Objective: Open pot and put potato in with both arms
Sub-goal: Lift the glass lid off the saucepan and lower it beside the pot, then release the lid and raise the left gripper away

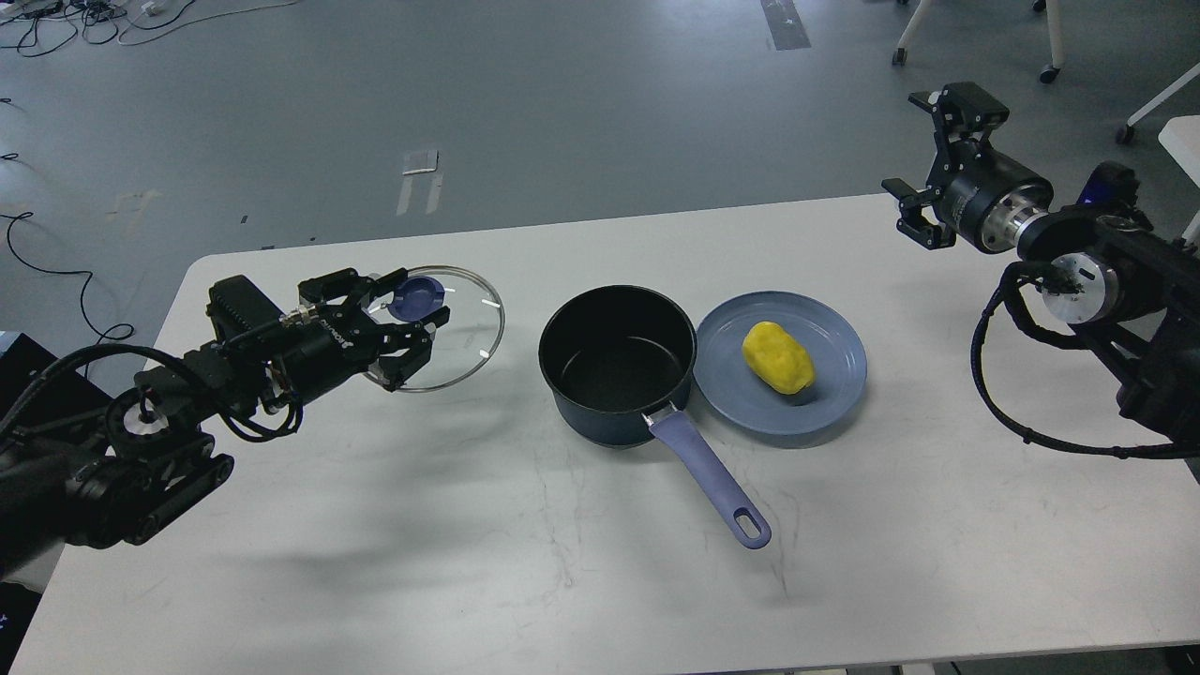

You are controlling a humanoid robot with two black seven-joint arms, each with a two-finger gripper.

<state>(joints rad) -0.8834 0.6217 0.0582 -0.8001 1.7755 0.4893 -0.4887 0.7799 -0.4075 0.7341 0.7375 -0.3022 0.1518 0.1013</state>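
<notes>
- Pot (619,361) open at table centre, black inside empty, handle (710,471) pointing toward the near edge
- Lid (448,328) is left of the pot, apart from it, blue knob (416,298) up
- Left gripper (398,323) over the lid by the knob; whether the fingers touch the knob or hold the lid I cannot tell
- Potato (778,357) on the plate (825,412), plate rim just beside the pot's right wall
- Right gripper (923,164) high over the far right corner, jaws wide apart, empty, well apart from the potato
- Judgement: whether the lid is still to be set down I cannot tell; next is the right arm's pick
- Do it well: descend from above, close across the potato's short axis, lift clear of the pot rim, then carry left and release low inside
- Room: bare table near the front and right; the path from plate to pot is short, with only the rim in the way
- Left arm best drawn back left, clear of the pot
</notes>
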